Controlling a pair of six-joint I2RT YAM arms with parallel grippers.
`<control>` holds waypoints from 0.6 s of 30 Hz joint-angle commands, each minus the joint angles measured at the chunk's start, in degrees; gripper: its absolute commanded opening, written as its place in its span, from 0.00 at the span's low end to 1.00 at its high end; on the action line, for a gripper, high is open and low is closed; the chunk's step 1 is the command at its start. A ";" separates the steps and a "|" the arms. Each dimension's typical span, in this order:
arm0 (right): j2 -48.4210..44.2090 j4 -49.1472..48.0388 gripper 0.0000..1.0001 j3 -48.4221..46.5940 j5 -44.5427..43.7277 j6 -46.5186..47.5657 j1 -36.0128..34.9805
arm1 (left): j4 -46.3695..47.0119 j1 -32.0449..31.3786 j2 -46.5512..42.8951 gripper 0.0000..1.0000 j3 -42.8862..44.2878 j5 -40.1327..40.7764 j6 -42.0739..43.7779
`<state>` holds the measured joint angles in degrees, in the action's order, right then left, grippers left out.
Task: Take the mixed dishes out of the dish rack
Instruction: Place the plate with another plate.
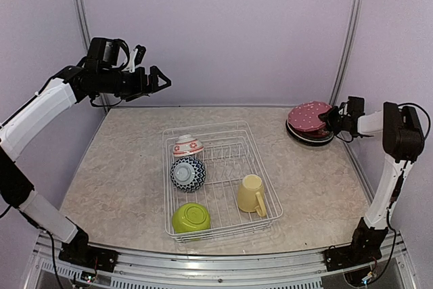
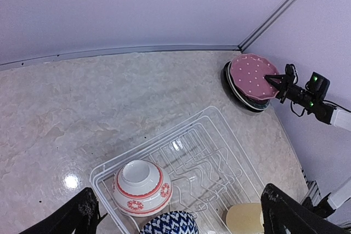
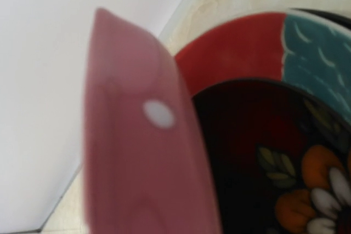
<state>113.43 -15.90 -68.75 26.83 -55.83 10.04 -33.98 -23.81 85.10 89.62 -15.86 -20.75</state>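
Two arms flank the dish rack (image 1: 226, 160), which sits mid-table (image 1: 122, 160).

**Left of the rack.** The left gripper (image 1: 154, 78) hangs high above the rack's far left corner, jaws spread wide and holding nothing. Its wrist camera looks down into the rack. This reads as a waiting pose that keeps the arm clear while giving it a view of the next piece.

**Inside the rack.** Four pieces are not yet unloaded.
- Three bowls run along the rack's left side, far end to near end: a red-and-white bowl (image 1: 187, 146), a blue-patterned bowl (image 1: 188, 172) and a lime green bowl (image 1: 190, 218).
- All three are upside down, foot rings up, presumably so that they drain.
- A pale yellow mug (image 1: 250, 193) rests in the rack's near right part, its handle toward the near right corner. It appears to be tipped over, though I cannot tell exactly how.
- The prongs in the rack's far right part hold no plates.

**Right of the rack.** Near the rack's far right corner, plates are stacked on the table, a dark plate (image 1: 302, 137) lowest.
- The right gripper (image 1: 331, 118) is clenched on the rim of a pink dotted plate (image 1: 308, 116), on the side away from the rack.
- That plate hangs tilted just over a red plate (image 3: 236, 42).
- A rim pinch suits so flat a piece, and stacking saves table room.
- Whether the pink plate already touches the stack cannot be told. Lowering and release seem the step in hand.
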 commanded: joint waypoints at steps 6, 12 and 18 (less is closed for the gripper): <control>-2.65 9.41 0.34 -5.12 -5.77 9.16 0.92 | -0.56 0.15 0.15 0.99 0.72 -0.58 -0.08; -4.20 13.07 0.41 -5.63 -8.34 11.85 0.94 | -0.56 0.17 0.15 0.99 0.66 -0.58 -0.08; -7.72 19.34 0.53 -5.60 -13.28 15.96 0.93 | -0.56 0.17 0.09 0.99 0.71 -0.74 -0.16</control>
<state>110.87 -0.30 -72.53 17.96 -44.05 10.09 -33.98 -23.81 85.10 89.62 -16.10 -20.75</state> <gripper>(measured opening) 0.501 0.990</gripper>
